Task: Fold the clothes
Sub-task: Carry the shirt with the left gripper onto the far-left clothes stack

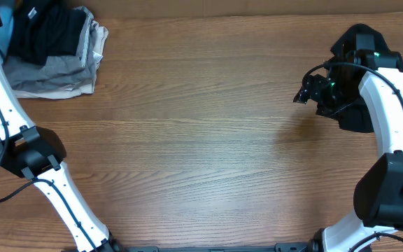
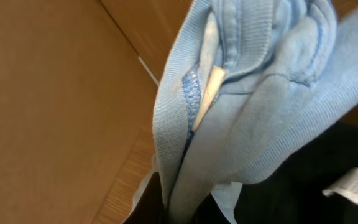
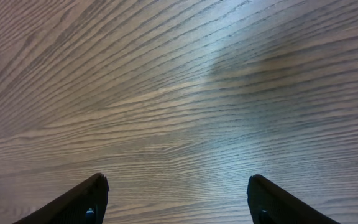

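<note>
The clothes lie in a heap at the table's far left corner. A black garment sits on top, and a bit of the light-blue T-shirt shows at the edge. In the left wrist view the T-shirt's ribbed collar fills the middle and upper right of the frame and bunches toward the bottom, where my left gripper is shut on it. The fingertips show on both sides of the cloth. Black cloth with a white label lies under it. My right gripper hovers open over bare wood at the right, fingertips wide apart with nothing between them.
Grey garments lie folded under the black one in the heap. A brown cardboard wall stands close behind the left corner. The wooden table stretches between the two arms.
</note>
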Action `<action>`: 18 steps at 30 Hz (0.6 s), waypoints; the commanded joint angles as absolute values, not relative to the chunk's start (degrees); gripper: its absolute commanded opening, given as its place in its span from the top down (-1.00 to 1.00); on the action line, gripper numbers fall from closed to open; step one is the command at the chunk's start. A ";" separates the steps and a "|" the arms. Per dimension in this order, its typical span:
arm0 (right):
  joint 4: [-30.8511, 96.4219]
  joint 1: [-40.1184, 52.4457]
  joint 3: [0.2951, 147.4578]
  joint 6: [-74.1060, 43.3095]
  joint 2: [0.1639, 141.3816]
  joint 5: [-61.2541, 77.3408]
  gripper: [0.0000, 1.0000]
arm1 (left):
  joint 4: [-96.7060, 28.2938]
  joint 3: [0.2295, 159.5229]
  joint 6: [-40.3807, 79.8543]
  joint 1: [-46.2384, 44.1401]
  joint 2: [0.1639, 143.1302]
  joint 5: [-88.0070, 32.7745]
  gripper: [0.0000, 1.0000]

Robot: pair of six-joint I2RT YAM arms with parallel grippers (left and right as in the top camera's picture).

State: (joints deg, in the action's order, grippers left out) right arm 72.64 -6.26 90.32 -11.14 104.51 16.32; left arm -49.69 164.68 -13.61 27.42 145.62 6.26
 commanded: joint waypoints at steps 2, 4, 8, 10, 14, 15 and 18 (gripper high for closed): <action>72.44 -6.07 91.13 -11.81 103.61 16.86 -0.50 | -49.41 165.38 -12.29 27.38 144.14 5.69 0.92; 72.58 -6.07 91.13 -11.81 103.61 16.86 -0.50 | -49.74 164.92 -12.16 26.94 144.14 3.14 0.92; 72.51 -6.07 91.13 -11.94 103.61 16.84 -0.49 | -51.16 162.39 -12.14 24.97 144.14 -3.07 0.92; 72.55 -6.07 91.13 -11.97 103.61 16.86 -0.49 | -51.77 160.20 -12.14 23.53 144.14 -6.17 0.92; 72.53 -6.07 91.13 -11.97 103.61 16.86 -0.49 | -52.51 154.34 -12.14 19.31 144.14 -10.50 0.85; 72.51 -6.07 91.13 -11.97 103.61 16.86 -0.49 | -52.49 152.92 -12.14 18.17 144.14 -10.70 0.71; 72.36 -6.07 91.13 -11.97 103.61 16.86 -0.49 | -52.47 149.21 -12.16 14.20 144.14 -10.57 -0.21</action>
State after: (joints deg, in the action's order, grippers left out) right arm 72.62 -6.28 90.32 -11.81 104.51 16.32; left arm -52.49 151.46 -12.97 18.09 145.62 -7.01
